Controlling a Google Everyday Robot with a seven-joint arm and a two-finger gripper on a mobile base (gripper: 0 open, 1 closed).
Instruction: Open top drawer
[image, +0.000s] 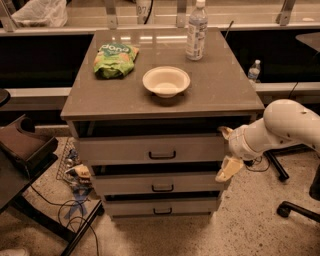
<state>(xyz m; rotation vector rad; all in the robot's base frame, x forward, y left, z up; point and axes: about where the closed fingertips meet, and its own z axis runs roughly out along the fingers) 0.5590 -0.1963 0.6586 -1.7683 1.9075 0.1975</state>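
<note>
The top drawer is the widest grey front of the cabinet, with a small dark bar handle at its centre. Its front stands in line with the cabinet, below a dark gap under the tabletop. My gripper is at the right end of this drawer front, level with the handle and well to its right. Its cream fingers are spread apart, one up and one down, with nothing between them. My white arm reaches in from the right.
Two narrower drawers sit below. On the tabletop are a white bowl, a green snack bag and a water bottle. A dark chair and cables are at the left; a chair base is at the right.
</note>
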